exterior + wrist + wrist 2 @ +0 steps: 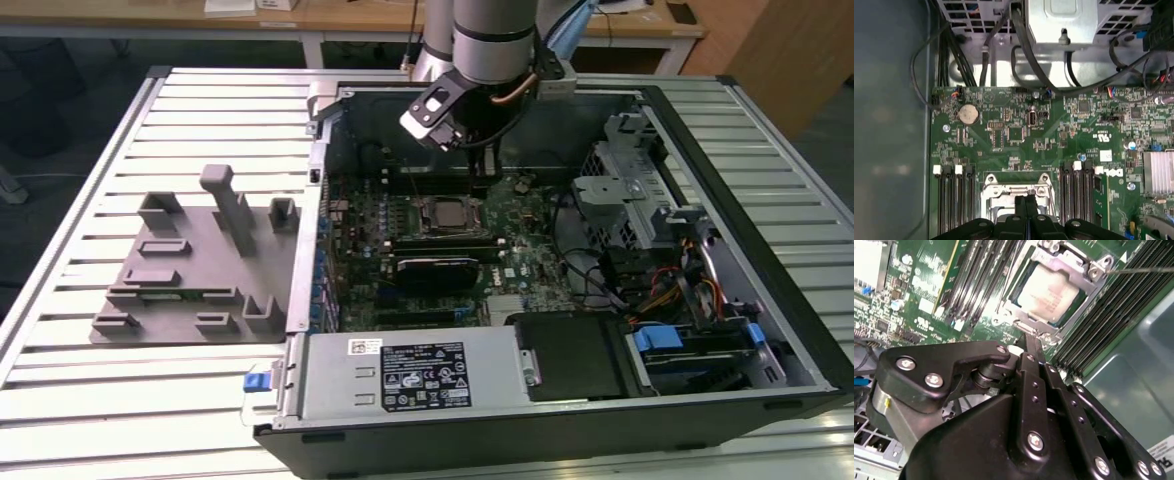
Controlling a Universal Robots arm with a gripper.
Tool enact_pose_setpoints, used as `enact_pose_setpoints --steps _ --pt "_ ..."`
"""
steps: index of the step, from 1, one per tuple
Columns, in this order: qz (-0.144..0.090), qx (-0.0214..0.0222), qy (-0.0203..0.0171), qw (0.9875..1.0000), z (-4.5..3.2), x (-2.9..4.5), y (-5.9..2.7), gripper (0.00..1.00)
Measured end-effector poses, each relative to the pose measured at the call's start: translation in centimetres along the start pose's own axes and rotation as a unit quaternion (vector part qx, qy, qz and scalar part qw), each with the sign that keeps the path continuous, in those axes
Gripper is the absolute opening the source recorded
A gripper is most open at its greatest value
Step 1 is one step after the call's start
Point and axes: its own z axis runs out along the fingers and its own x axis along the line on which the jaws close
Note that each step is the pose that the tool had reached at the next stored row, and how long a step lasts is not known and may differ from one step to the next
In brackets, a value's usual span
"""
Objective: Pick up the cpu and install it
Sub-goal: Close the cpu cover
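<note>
The black pincer [1026, 200] hangs above the green motherboard [1019, 130] inside the open black computer case [534, 445]. Its two fingers are pressed together, with nothing between them. Just beyond their tips lies the cpu [1050, 292], a flat square chip with a pale silver top. It is seated in its metal-framed socket [1081, 262], between rows of black memory slots [984, 280].

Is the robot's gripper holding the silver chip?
No, in the second wrist view the cpu lies in the motherboard socket, apart from the gripper.
</note>
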Motion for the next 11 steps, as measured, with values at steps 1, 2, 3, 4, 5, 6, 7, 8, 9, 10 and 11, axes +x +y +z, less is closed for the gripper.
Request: enact_pose_setpoints --steps 1,2,3,4,5,6,7,8,9,10,11 --pt "0.000 0.0000 0.0000 1.0000 0.05 0.00 -0.15 0.11" --pt "0.000 0.0000 0.0000 1.0000 0.11 0.00 -0.33 0.11" --pt "0.000 0.0000 0.0000 1.0000 0.16 -0.01 -0.47 0.11" --pt "0.000 0.0000 0.0000 1.0000 0.23 -0.01 -0.57 0.11" --pt "0.000 0.0000 0.0000 1.0000 0.30 -0.01 -0.68 0.11" --pt "0.000 0.0000 0.0000 1.0000 0.37 -0.01 -0.82 0.11" --pt "0.000 0.0000 0.0000 1.0000 0.44 -0.01 -0.98 0.11" --pt "0.000 0.0000 0.0000 1.0000 0.51 -0.01 -1.14 0.11" --pt "0.000 0.0000 -0.0001 1.0000 0.57 -0.01 -1.32 0.11" --pt "0.000 0.0000 -0.0001 1.0000 0.63 -0.01 -1.48 0.11" --pt "0.000 0.0000 -0.0001 1.0000 0.68 -0.01 -1.60 0.11"
